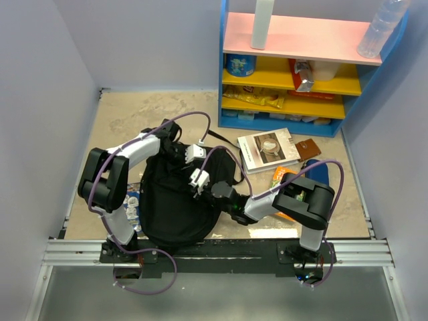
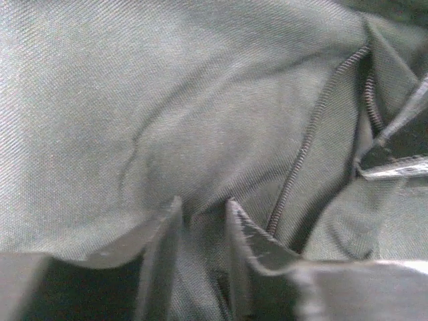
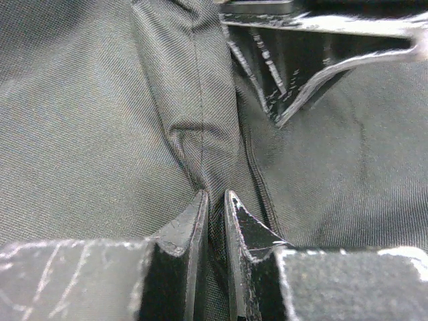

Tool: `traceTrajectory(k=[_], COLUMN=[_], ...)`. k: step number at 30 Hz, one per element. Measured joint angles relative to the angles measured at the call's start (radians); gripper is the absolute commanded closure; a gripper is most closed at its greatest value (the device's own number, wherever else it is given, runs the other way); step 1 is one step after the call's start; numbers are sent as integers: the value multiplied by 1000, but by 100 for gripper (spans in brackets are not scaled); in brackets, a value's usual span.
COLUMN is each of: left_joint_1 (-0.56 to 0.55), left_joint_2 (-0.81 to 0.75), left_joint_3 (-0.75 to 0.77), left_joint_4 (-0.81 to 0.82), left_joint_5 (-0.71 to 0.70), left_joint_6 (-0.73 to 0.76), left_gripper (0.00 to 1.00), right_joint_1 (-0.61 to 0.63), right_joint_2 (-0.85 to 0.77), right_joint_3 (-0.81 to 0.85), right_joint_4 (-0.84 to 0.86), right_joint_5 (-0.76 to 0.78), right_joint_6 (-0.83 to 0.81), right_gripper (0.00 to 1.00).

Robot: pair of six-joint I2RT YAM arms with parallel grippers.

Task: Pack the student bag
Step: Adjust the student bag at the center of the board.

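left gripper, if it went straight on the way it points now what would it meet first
The student bag: its black fabric sits right at the tips of the left gripper, with a fold between the jaws. The zipper lies right of that line.

Top view bright, even; wrist views dim, grainy, foreground blurred.

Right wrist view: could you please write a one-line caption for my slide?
Right claw shut on a fold of the black student bag, beside its zipper.
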Motion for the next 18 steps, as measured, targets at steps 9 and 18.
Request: traceTrajectory(k=[9,18], left_joint_1=[-3,32], left_joint_2=[-1,-1], left_joint_3=[15,83], left_joint_4=[24,-79], left_joint_5=[-25,41], left_joint_6=[-74,-100], left_gripper=[100,100], right_joint_1=[34,52], right_joint_2=[-2,3], right_joint_3=[-11,-15], right_joint_4=[7,13], right_joint_5=[51,83], right_joint_6=[-7,-6], right_gripper=[96,96])
